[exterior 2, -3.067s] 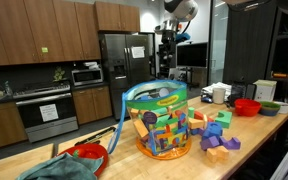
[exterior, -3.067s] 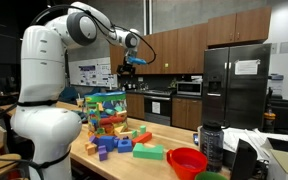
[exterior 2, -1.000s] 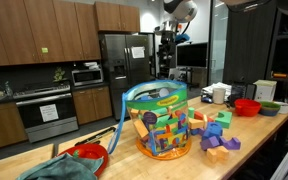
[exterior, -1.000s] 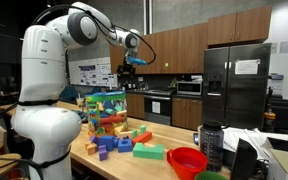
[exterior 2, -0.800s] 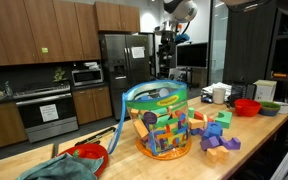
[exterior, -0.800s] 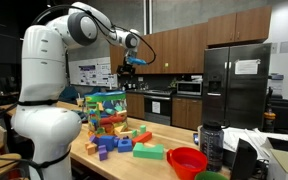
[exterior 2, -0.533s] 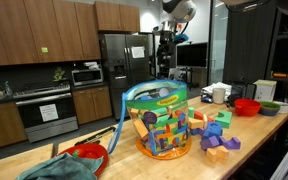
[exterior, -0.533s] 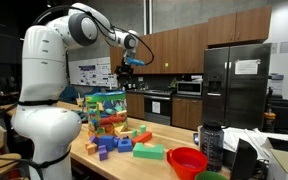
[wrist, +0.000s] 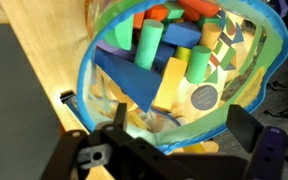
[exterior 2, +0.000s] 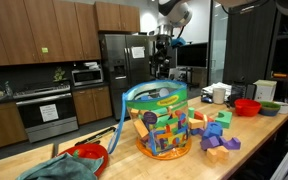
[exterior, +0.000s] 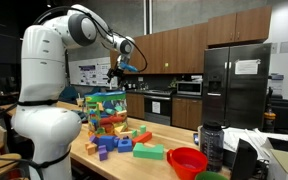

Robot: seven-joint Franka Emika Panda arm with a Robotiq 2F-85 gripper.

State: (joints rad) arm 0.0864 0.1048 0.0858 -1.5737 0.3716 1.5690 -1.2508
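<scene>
- In an exterior view, the gripper (exterior: 115,74) hangs high above the wooden counter (exterior: 154,166) and points down. It is over the mesh basket (exterior: 105,112) and well apart from its rim. The basket stands upright near the robot's base, with loose blocks (exterior: 119,144) just beside it and a red bowl (exterior: 187,160) farther along the counter.
- In an exterior view from another side, the gripper (exterior 2: 160,62) is again straight above the mesh basket (exterior 2: 162,122), with clear air between them. The jaws are too small here to tell how they stand.
- In the wrist view, the gripper (wrist: 182,125) has its jaws spread wide with nothing between them. The basket's mouth lies below, ringed by its blue rim (wrist: 84,80). Piled inside are a blue wedge (wrist: 134,75), a green cylinder (wrist: 149,42) and a yellow block (wrist: 172,82).
- The basket's walls look thin and soft, so they would probably buckle under a squeeze. The stiffer blue rim seems the better place to take hold. Filled with blocks, the basket is likely heavy enough to sag or tip if lifted by one edge.
- The blocks look soft and not fragile. Their flat faces should grip more surely than the round cylinder.
</scene>
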